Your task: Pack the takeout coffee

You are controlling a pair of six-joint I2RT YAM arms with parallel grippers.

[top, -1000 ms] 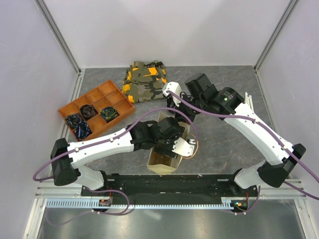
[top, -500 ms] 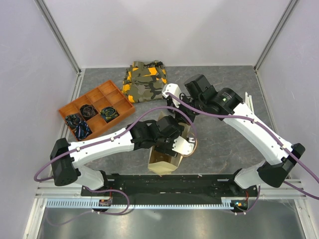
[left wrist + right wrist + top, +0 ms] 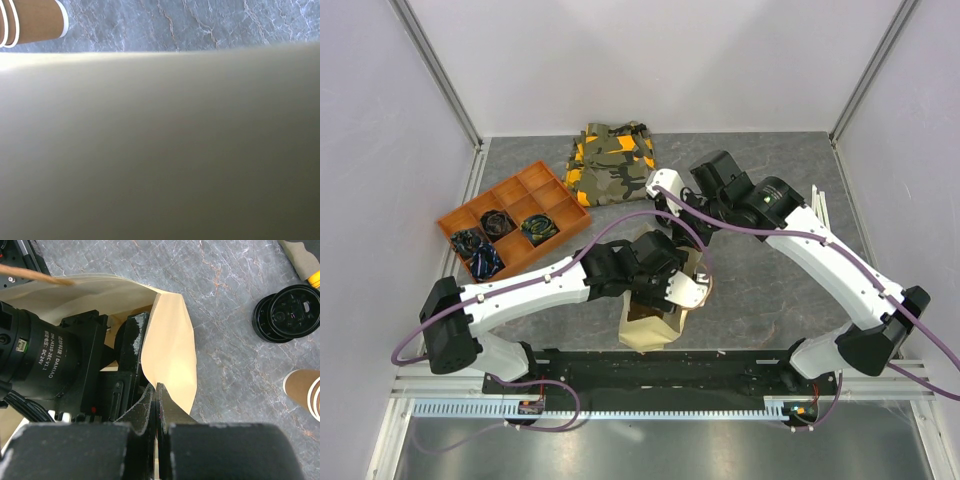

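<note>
Arms converge at frame centre: right gripper pinching the one paper bag by its rim. State of the left gripper is unreadable. One loose lid.

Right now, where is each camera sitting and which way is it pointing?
Top external: above and behind the bases, looking down on the table; both arms show, meeting at the paper bag.
Left wrist: close against the bag's wall, cup stack beyond; own fingers unseen.
Right wrist: looking down at the right gripper pinching the bag's edge; the left arm shows too.
Both wrist views share bag and cup stack.
</note>
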